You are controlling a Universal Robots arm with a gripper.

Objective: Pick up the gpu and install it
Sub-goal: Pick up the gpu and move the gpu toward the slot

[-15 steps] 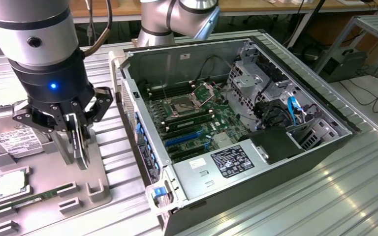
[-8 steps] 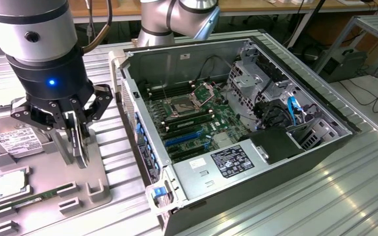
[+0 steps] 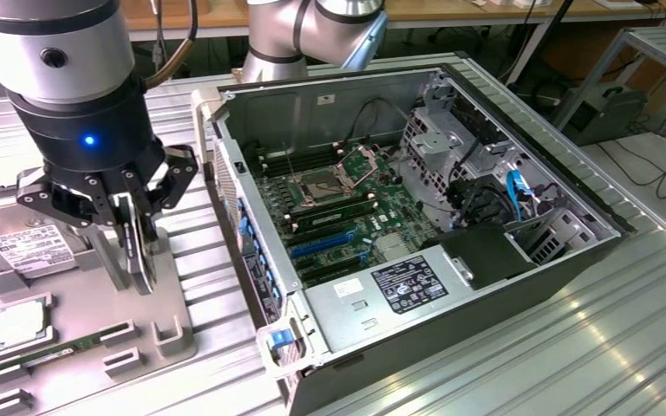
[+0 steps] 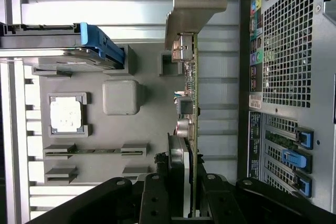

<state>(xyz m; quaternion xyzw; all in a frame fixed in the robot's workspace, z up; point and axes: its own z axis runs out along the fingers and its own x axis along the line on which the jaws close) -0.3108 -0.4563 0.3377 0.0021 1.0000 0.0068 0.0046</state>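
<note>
The gpu (image 3: 139,257) is a thin dark card standing on edge between my fingers, over the grey parts tray (image 3: 177,303) at the exterior view's left. My gripper (image 3: 132,227) is shut on its top edge. In the wrist view the gpu (image 4: 190,103) shows edge-on, its silver bracket (image 4: 192,3) at the far end, held by the gripper (image 4: 189,195). Whether the card's lower edge touches the tray I cannot tell. The open computer case (image 3: 310,113) lies to the exterior view's right, its motherboard (image 3: 333,208) with blue expansion slots (image 3: 319,247) exposed.
On the tray lie a hard drive (image 3: 27,247), a CPU (image 3: 18,322) and a green memory stick (image 3: 62,351). In the wrist view the hard drive (image 4: 58,45), the CPU (image 4: 65,115) and the case's rear grille (image 4: 289,51) flank the card. Slatted metal table all around.
</note>
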